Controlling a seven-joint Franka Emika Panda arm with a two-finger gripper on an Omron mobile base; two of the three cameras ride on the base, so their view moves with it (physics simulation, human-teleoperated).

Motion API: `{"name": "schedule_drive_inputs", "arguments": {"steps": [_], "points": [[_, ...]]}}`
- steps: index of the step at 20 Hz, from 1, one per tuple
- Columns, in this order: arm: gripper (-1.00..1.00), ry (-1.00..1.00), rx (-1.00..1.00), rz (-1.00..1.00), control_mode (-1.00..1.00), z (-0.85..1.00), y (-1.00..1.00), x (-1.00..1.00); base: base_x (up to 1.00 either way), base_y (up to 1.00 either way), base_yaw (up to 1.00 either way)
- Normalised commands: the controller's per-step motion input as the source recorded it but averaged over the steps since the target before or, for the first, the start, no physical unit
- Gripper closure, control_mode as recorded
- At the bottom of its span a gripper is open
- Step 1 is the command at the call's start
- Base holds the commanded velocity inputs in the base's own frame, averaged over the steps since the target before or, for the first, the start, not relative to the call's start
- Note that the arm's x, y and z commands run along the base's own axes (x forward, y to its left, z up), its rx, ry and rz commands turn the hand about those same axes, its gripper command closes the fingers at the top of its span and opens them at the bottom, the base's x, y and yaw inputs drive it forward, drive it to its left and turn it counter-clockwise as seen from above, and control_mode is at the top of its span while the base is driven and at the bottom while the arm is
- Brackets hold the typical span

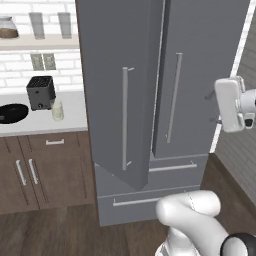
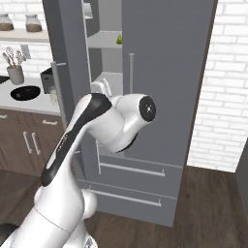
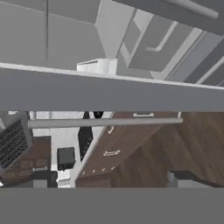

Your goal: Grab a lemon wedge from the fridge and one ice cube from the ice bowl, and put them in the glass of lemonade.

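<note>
The fridge (image 1: 200, 75) has its left door (image 1: 117, 90) swung ajar, exposing the lemon wedge (image 2: 118, 39) on an upper shelf. Whether the gripper is spread or closed, I cannot tell.

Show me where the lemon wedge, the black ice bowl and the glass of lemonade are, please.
lemon wedge (image 2: 118, 39): right base view, on its yellow-green body, on a fridge shelf.
ice bowl (image 1: 12, 113): left base view, on its glossy black inside.
glass of lemonade (image 1: 58, 111): left base view, on its pale side.

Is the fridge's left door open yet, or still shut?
Open partway: the left door of the fridge swings outward, and the right base view shows shelves behind it.
</note>
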Motion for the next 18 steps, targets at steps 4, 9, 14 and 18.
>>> {"name": "schedule_drive_inputs", "arguments": {"steps": [4, 9, 14, 18], "points": [[-1.00, 0.21, 0.15, 0.00, -1.00, -0.01, 0.02, 1.00, 0.00, 0.00, 0.00], [-1.00, 0.06, 0.02, 0.00, -1.00, -0.09, 0.24, 0.88, 0.00, 0.00, 0.00], [-1.00, 0.00, 0.00, 0.00, -1.00, -0.23, 0.46, 0.43, 0.00, 0.00, 0.00], [-1.00, 0.00, 0.00, 0.00, -1.00, -0.22, 0.52, 0.44, 0.00, 0.00, 0.00]]}}
